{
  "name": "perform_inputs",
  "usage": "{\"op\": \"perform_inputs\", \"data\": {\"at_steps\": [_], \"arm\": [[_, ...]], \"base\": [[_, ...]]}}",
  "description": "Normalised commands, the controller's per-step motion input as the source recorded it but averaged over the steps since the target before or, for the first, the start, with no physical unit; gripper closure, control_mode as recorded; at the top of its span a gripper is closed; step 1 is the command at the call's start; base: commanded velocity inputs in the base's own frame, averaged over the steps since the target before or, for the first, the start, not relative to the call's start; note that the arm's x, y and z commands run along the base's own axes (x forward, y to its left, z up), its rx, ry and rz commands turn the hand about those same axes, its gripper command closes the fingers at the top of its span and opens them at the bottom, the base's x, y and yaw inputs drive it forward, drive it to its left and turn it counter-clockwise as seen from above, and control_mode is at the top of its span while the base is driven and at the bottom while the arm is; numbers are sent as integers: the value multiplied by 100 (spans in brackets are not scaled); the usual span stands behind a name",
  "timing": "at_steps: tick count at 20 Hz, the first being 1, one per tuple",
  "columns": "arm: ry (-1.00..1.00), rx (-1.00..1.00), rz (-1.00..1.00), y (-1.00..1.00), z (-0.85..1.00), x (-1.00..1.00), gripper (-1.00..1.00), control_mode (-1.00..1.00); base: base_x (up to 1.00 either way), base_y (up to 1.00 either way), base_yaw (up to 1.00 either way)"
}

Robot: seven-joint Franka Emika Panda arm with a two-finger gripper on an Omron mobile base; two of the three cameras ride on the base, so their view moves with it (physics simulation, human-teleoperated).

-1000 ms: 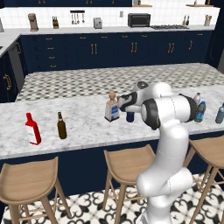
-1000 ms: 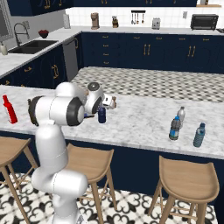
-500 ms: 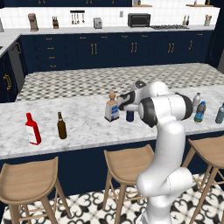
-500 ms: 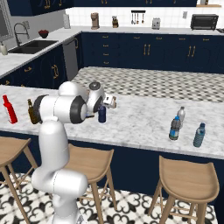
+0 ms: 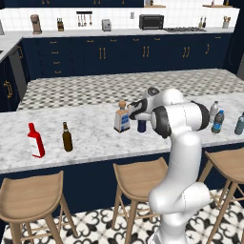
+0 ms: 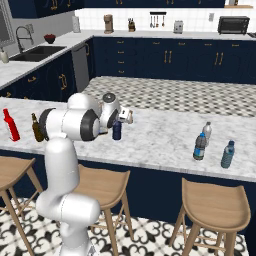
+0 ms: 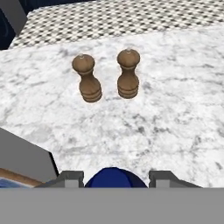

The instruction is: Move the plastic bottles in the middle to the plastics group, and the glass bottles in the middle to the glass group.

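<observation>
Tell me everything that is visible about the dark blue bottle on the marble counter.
The dark blue bottle is small, opaque and looks like plastic. It stands upright on the white marble counter, just right of the square cork-stoppered bottle in the left base view, apart from it. The tool is at its top: in the hand view its rounded blue top sits between the two fingertips, which stand close at either side. A firm grip cannot be confirmed.

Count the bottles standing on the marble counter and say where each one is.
7: red bottle and brown beer bottle at left; cork-stoppered bottle and dark blue bottle mid-counter; three small bottles at right. The arm may hide others.
</observation>
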Motion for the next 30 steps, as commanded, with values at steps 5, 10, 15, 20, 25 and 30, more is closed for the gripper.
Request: {"op": "perform_inputs", "data": {"at_steps": [5, 10, 15, 20, 25, 30], "arm": [[0, 0, 0, -8, 24, -17, 100, -100], [0, 0, 0, -18, 51, -22, 100, -100], [0, 0, 1, -28, 48, -26, 100, -100], [0, -2, 2, -66, 25, -24, 100, -100], [0, 0, 0, -86, 6, -19, 100, -100], [-1, -2, -3, -83, 0, -24, 100, -100]], "base": [[0, 0, 0], [0, 0, 0], [0, 0, 0], [0, 0, 0], [0, 0, 0], [0, 0, 0]]}}
